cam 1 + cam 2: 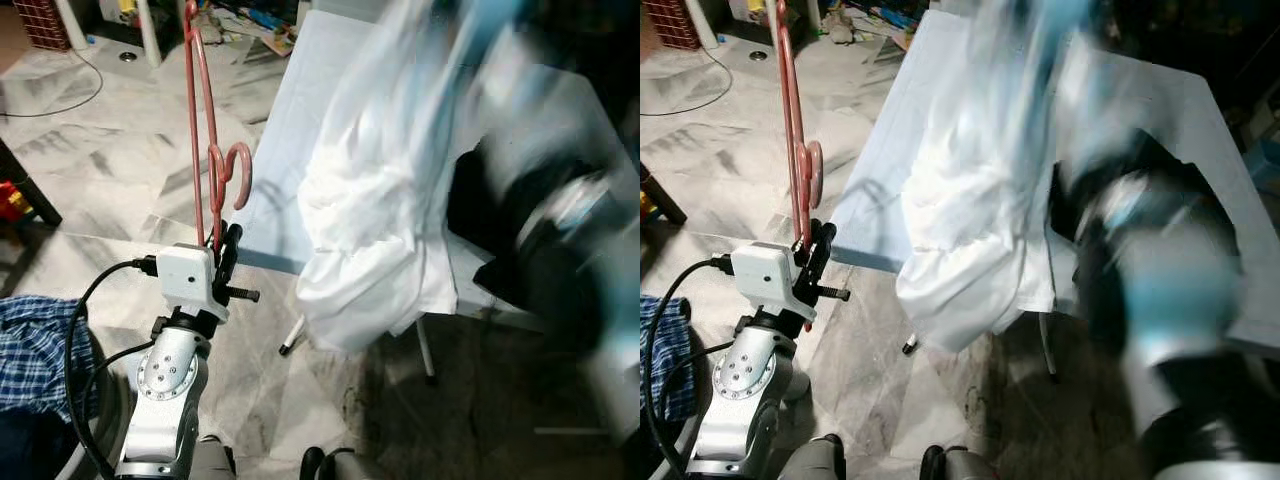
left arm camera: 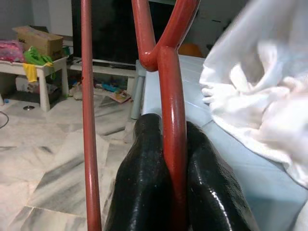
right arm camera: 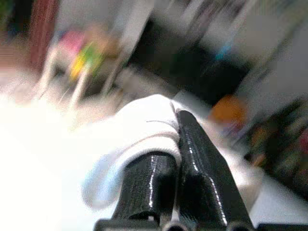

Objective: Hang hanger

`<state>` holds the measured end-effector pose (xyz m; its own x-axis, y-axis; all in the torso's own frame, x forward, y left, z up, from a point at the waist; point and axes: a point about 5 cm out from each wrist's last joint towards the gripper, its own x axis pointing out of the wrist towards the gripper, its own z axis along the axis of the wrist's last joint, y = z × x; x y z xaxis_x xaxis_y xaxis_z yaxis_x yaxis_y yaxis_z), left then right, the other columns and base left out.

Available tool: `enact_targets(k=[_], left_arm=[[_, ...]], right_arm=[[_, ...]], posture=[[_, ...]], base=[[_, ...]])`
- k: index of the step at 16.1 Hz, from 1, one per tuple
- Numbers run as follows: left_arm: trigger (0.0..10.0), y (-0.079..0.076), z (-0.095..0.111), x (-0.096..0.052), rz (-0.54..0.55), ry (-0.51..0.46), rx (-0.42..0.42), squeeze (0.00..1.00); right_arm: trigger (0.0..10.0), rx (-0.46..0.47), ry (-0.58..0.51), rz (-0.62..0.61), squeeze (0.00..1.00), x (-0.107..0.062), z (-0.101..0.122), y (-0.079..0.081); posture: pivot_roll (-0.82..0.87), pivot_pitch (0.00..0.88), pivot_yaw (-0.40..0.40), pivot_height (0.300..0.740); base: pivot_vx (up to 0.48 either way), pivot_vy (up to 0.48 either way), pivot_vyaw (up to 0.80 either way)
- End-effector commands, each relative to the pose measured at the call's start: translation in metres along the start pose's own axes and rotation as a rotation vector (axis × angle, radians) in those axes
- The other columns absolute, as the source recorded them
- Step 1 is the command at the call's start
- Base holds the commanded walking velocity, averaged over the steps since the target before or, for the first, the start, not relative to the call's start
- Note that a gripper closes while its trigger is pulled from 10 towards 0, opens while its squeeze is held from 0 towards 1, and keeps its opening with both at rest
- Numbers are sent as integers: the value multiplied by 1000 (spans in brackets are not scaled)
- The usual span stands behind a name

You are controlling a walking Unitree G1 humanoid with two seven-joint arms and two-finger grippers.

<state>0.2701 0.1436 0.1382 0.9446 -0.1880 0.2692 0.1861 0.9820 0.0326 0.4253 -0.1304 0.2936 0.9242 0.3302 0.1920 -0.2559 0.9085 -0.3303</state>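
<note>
The left gripper (image 1: 226,243) is low in the head view, at about 8 o'clock. Its jaws are clenched on the red hanger (image 1: 205,120). In the left wrist view the two black fingers (image 2: 144,183) squeeze one thick red bar of the hanger (image 2: 171,125) between them. The hanger stands up tall from the gripper and reaches toward 11 o'clock. Its hook curls round just above the fingers.

The right arm is a big blur at about 4 o'clock. The right gripper (image 3: 175,168) has its jaws clenched on a fold of the white cloth (image 3: 139,130). One finger lies on top of the fold and the other sits under it.

The white cloth (image 1: 385,200) is big and crumpled. It sits in the middle of the head view. It lies over the near edge of the pale blue worktop (image 1: 300,130) and hangs down past it. The hanger is just beside the cloth, toward 9 o'clock, and I cannot tell if they touch.

The floor (image 1: 110,160) is grey and white marble. A blue checked cloth (image 1: 40,345) lies in a dark basket at about 8 o'clock, beside the left arm. Far off at 11 o'clock a white bench (image 2: 45,65) holds a cardboard box (image 2: 38,41) and some bright things.
</note>
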Motion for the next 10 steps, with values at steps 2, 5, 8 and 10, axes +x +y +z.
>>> enact_targets(k=[2,5,8,10], left_arm=[[10000,-4,3,0,-10,-14,-9,0],[10000,-4,1,1,-12,-9,-13,0],[10000,-4,0,2,-12,-7,-13,0],[10000,-4,0,2,-11,-6,-12,0]], right_arm=[[10000,46,70,90,945,-7,-23,6],[10000,178,117,166,1000,-16,-47,18],[10000,216,104,176,1000,-18,-50,19],[10000,223,99,179,1000,-19,-51,20]], posture=[[232,179,-188,740],[223,160,-194,740],[223,152,-192,740],[223,152,-192,740]], base=[[0,0,0],[0,0,0],[0,0,0],[0,0,0]])
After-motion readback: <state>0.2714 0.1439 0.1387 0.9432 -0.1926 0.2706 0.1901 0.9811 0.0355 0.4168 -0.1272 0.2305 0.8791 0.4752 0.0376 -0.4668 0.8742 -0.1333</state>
